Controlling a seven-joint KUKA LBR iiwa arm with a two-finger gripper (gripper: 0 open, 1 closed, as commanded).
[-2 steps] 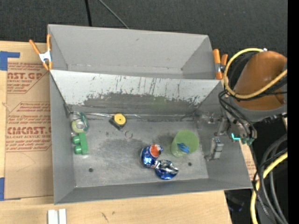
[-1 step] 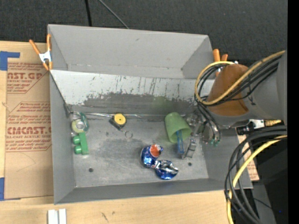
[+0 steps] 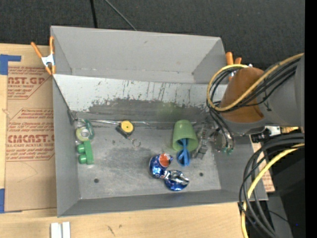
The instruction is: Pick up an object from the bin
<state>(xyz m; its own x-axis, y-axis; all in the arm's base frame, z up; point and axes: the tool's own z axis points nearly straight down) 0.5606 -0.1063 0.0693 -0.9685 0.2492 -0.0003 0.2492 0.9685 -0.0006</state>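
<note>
Inside, one green cup [image 3: 184,132], one yellow disc [image 3: 127,127], two blue lumps [image 3: 159,166]

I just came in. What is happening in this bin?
A robot arm reaches into the grey bin from the right. Its gripper is low near the bin's right side, beside a green cup lying on its side with a blue piece at its mouth. Nothing is lifted yet. Two shiny blue wrappers lie in front; a yellow disc and a green toy lie further left.
</note>
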